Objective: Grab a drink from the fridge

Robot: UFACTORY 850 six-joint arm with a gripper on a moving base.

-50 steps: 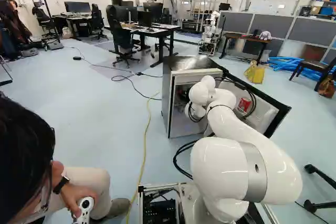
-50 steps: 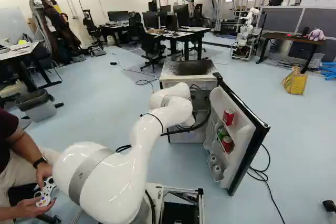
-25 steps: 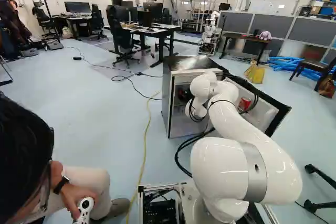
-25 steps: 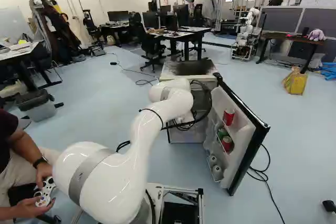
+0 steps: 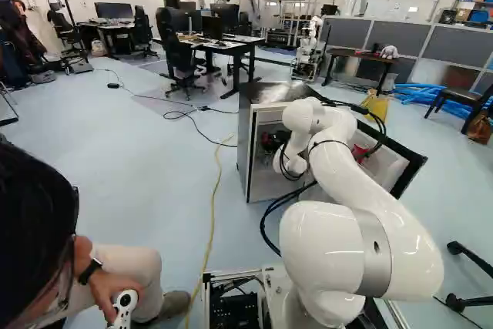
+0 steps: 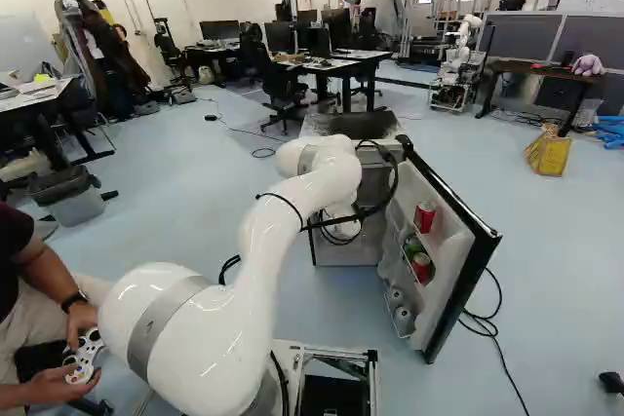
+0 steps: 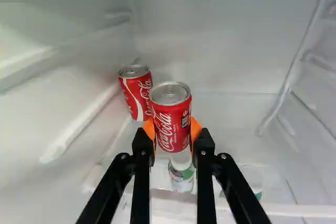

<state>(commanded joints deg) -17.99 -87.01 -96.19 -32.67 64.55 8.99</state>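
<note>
Left base view: moved a little against its lowest joint, the white, smooth-shelled jointed arm [image 5: 335, 175] has its wrist end about as high as half a second ago; the looped black cables [image 5: 271, 229] have shifted with it. The small, dark-topped refrigerator [image 5: 245, 144] keeps its place, and the base has not moved.

Right base view: the same shift appears at the arm's bent upper part. The open white-lined door [image 6: 448, 260] is unchanged, as are the red can [image 6: 424, 216] on its upper rack and the cans below.

Wrist view: the black two-fingered gripper [image 7: 172, 129] is closed around an upright red cylindrical metal can [image 7: 170, 114], one orange pad bearing on either side. This drink is inside the refrigerator, just beside a second red can [image 7: 135, 95]; whether its base is clear of the shelf cannot be told. Being held, it moves with the arm. If full, it should prove fairly heavy for its size and stiff, though its thin wall may dent under excess force and any condensation would make it slippery. Its straight side, about mid-height, is the proper place of hold.
</note>
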